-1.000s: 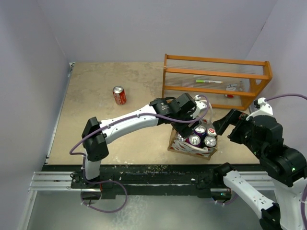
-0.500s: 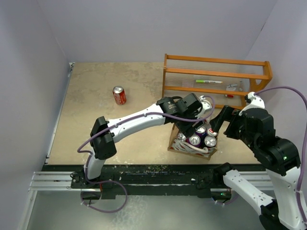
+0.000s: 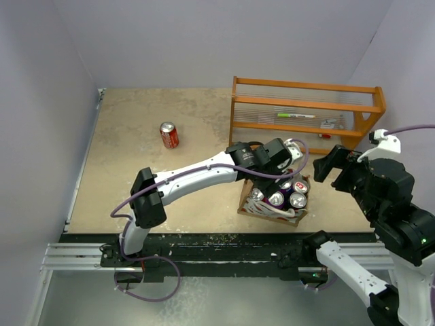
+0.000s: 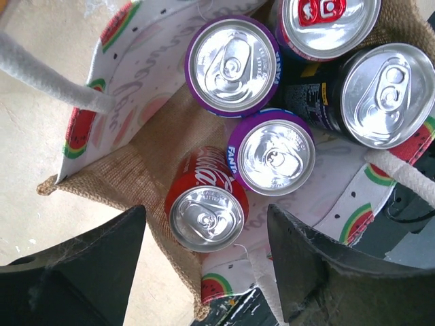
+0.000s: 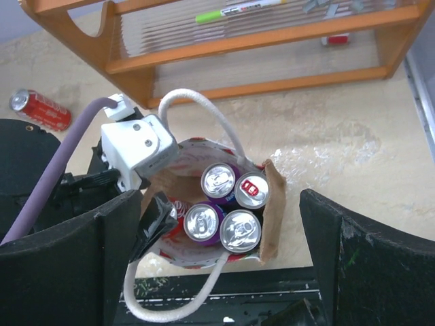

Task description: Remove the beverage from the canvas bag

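The canvas bag (image 3: 261,208) stands near the table's front edge, tan sides and watermelon-print lining, holding several upright cans. In the left wrist view the bag (image 4: 122,178) holds a red Coca-Cola can (image 4: 206,214), two purple Fanta cans (image 4: 272,153), a dark can (image 4: 380,95) and a red-tabbed can (image 4: 329,20). My left gripper (image 4: 204,272) is open, just above the bag's near-left corner, its fingers either side of the red can without touching it. My right gripper (image 5: 221,272) is open and empty, high above the bag (image 5: 275,204), to its right in the top view (image 3: 331,168).
An orange wooden rack (image 3: 306,112) stands just behind the bag with a green pen on its shelf. A red can (image 3: 168,134) stands on the table at the back left. The bag's white loop handles (image 5: 204,112) stick up around my left gripper (image 3: 266,175).
My left gripper has stayed over the bag's opening. My right arm has drawn back to the right and up, away from the bag.
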